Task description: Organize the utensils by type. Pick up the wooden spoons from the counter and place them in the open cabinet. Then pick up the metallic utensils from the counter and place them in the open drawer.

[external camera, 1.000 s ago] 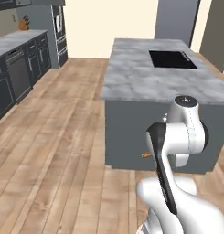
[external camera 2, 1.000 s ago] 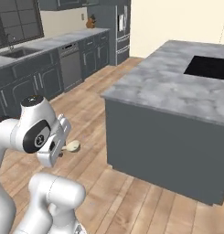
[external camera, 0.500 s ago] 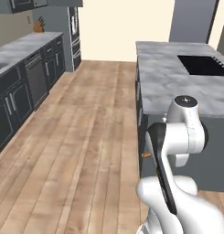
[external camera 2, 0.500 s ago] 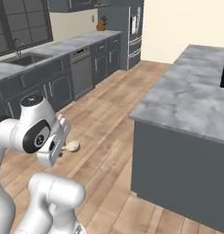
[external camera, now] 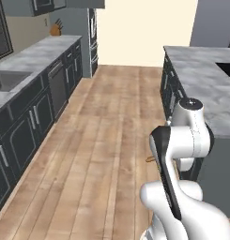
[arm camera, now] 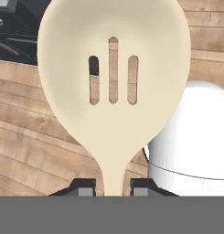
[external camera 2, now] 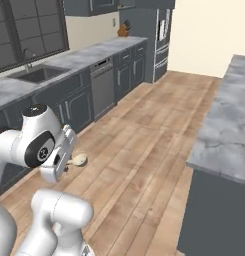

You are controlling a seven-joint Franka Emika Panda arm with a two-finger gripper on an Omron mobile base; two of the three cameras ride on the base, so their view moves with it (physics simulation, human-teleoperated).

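Note:
My gripper is shut on a wooden spoon with a pale cream slotted bowl, gripped at the neck between the two fingertips. In the right base view the cream bowl sticks out beside the hand, low over the wooden floor. From the left base side, the spoon's orange-brown handle end pokes out behind the arm. A long marble counter runs along the wall. The metallic utensils, the open cabinet and the open drawer are out of view.
A marble island stands close on the right. The wall counter carries a sink and a knife block, with a dishwasher below and a fridge at its far end. Bare wooden floor lies between.
The base has turned, so the whole scene shifted: the island slid off to the right and more of the wall counter came into view. The arm holds its pose with the spoon gripped.

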